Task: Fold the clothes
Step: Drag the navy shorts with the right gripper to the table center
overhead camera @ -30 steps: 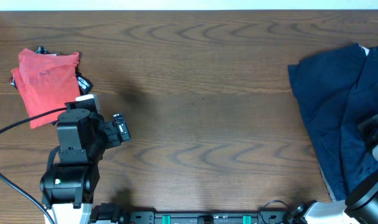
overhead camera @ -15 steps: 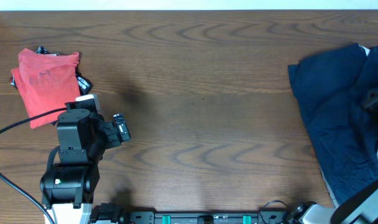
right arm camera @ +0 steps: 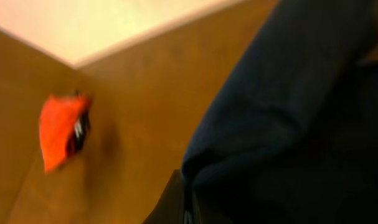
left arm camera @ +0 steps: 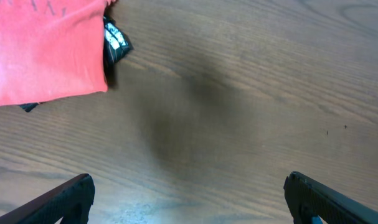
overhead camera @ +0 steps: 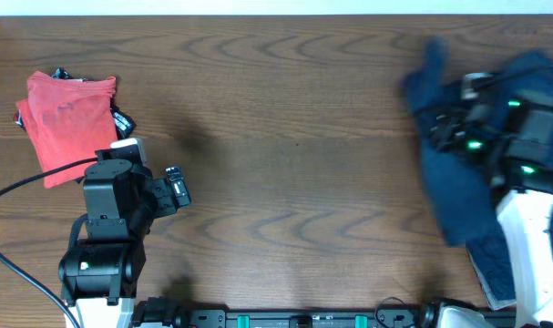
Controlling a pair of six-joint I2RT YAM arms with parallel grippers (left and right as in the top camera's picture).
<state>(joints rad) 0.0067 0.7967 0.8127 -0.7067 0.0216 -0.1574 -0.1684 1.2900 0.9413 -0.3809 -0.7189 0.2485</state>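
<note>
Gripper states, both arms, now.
Left gripper: open, empty.
Right gripper: seemingly closed on the navy clothes; fabric hides the jaws.

Overhead looks straight down on the table (overhead camera: 285,137); both wrist views, angled across it, also catch the red cloth (overhead camera: 66,114).

Wooden table (overhead camera: 285,137): red garment (overhead camera: 66,114), navy clothes (overhead camera: 451,191).

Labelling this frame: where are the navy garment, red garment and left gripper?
navy garment (overhead camera: 451,187), overhead view, middle of the dark fabric.
red garment (overhead camera: 68,118), overhead view, centre of its top face.
left gripper (left arm camera: 189,186), left wrist view, midway between its fingertips.
</note>
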